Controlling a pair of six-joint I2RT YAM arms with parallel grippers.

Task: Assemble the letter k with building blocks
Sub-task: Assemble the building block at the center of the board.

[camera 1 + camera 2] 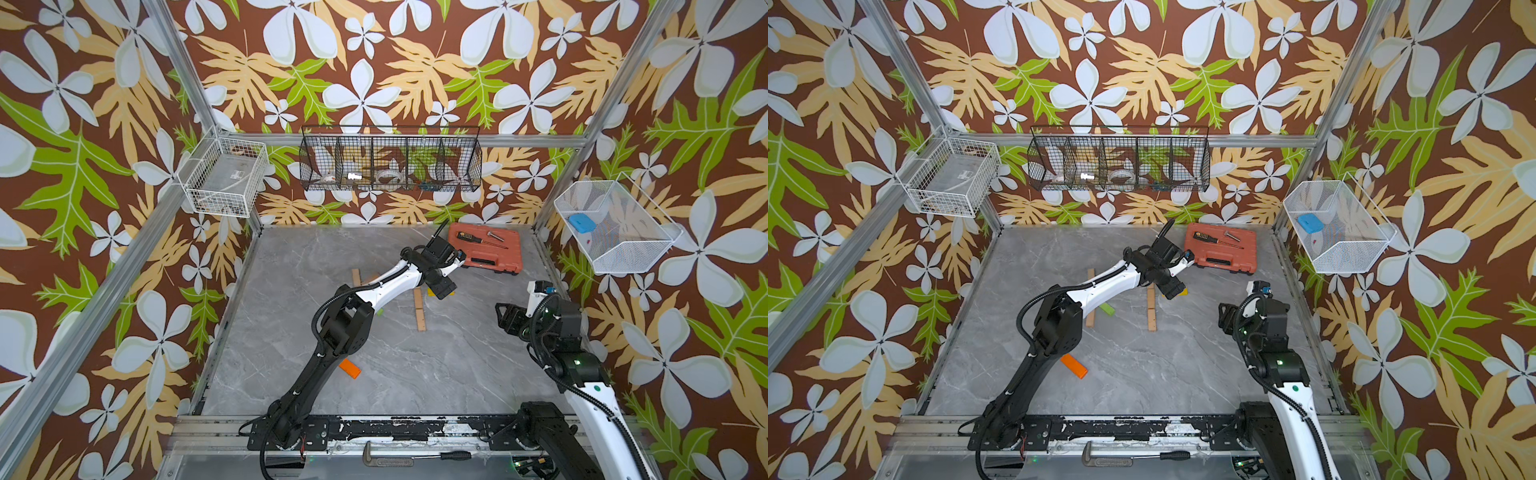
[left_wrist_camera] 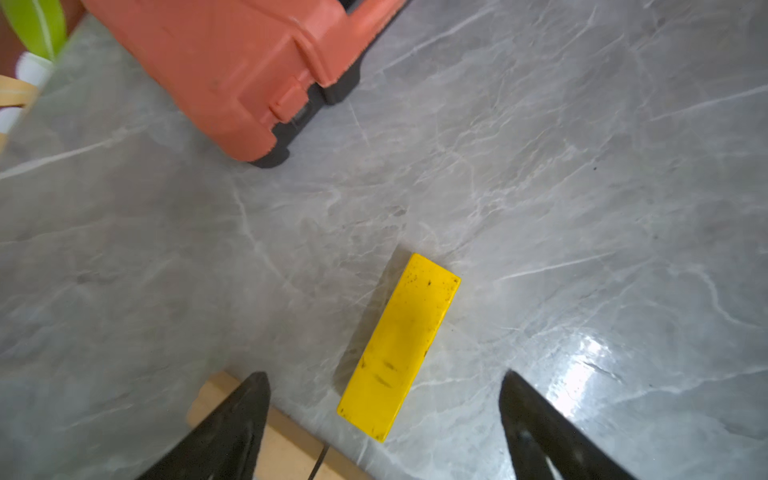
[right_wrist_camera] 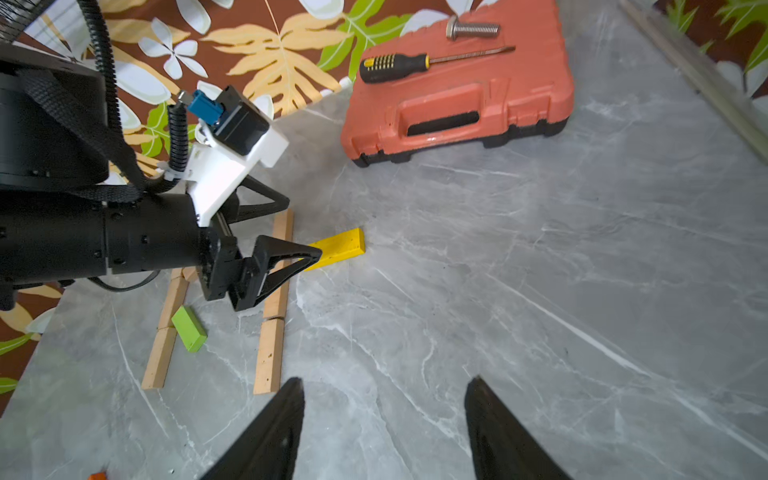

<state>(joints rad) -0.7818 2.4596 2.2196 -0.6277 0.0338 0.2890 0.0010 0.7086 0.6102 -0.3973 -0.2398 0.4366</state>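
The letter was judged to be only partly built. Three plain planks were laid end to end in a straight line on the bench, and a second line of plain planks was laid beside it, with the green block set at an angle against that line. The yellow block was found flat on the bench, slanting away from the far end of the first line. It could not be told whether it was already placed as an arm of the letter. The orange block was left well apart, near the left arm's base, so at least one diagonal was judged still to be set.

The left pincer was held released over the yellow block's near end, nothing being grasped. The right pincer was also released and empty, kept back at the bench's right side.

The red-orange tool case was seen near the yellow block, so room was narrowed there. Open bench was left in front and to the right.
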